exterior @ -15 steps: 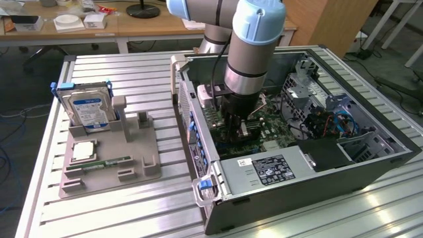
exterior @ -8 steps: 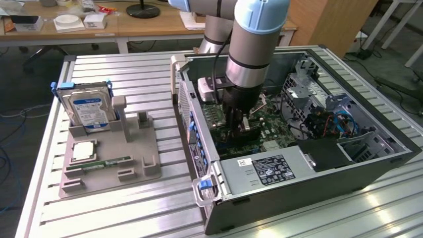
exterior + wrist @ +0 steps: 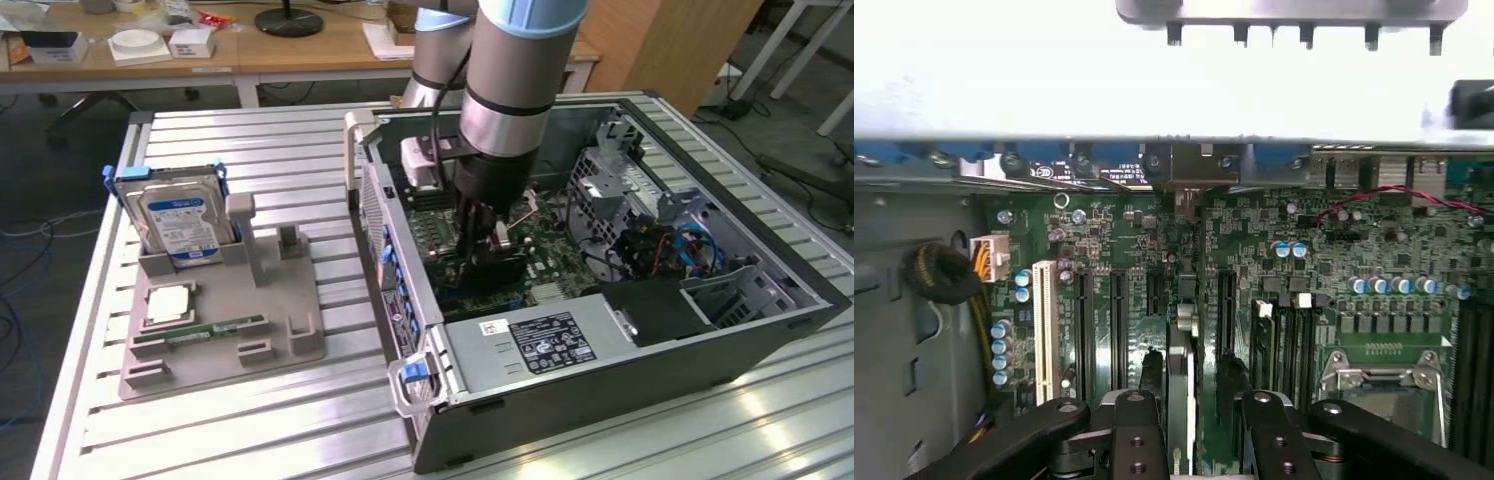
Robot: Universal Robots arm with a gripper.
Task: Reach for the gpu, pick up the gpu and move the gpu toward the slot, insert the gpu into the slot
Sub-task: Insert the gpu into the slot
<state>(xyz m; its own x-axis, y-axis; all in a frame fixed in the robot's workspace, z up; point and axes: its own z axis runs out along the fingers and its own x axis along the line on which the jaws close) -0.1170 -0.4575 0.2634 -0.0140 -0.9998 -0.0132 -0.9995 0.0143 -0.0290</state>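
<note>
Gripper on the arm reaches down inside the open computer case in the exterior view, its jaws part open around the gpu, upright over the green motherboard. On the exterior view's left, a hard drive stands in a grey holder on the desk.

Wrist view: the gpu is edge-on between the gripper fingers, just above the motherboard and near its processor socket.

The worktop is ribbed, shiny metal; the holder is matt grey plastic; the computer case is dark painted metal.
</note>
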